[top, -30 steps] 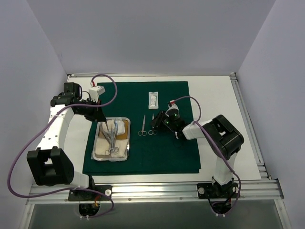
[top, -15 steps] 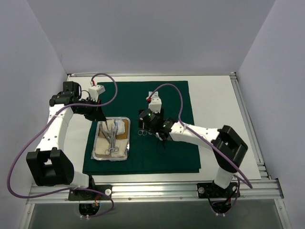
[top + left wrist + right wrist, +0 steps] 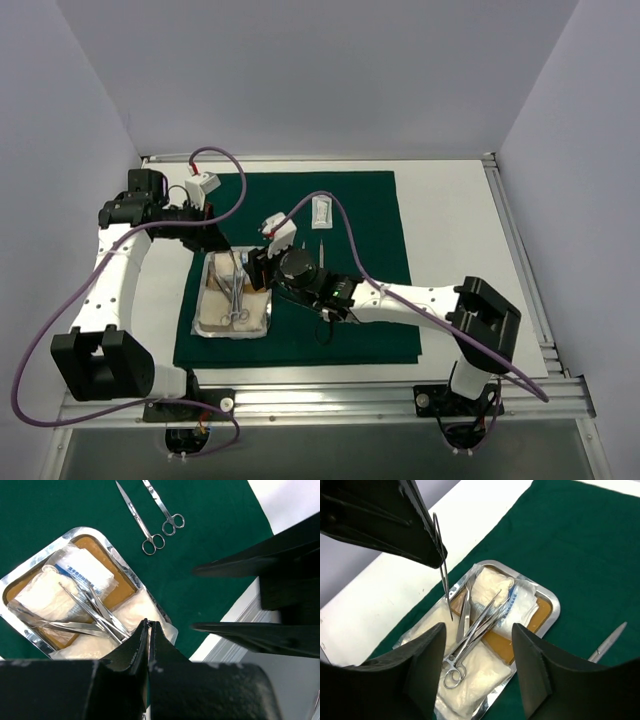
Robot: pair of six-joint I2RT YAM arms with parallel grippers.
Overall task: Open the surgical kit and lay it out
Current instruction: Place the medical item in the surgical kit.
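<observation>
A: How far along?
B: About midway, at a guess. Seeing the cloth spread flat on the table, two scissors and one gauze packet laid out on it. Holding tweezers pinched in the left gripper, lifted above the tray.
A: And left to do?
B: Emptying the tray: forceps and more gauze lying on the tan liner inside. Hovering over them with the right gripper, jaws apart, gripping nothing.
A: Room to move?
B: Tight around the tray, just beside the cloth's left edge, with both arms crowding in. Open across the cloth's bare right half; probably best to set things there.
</observation>
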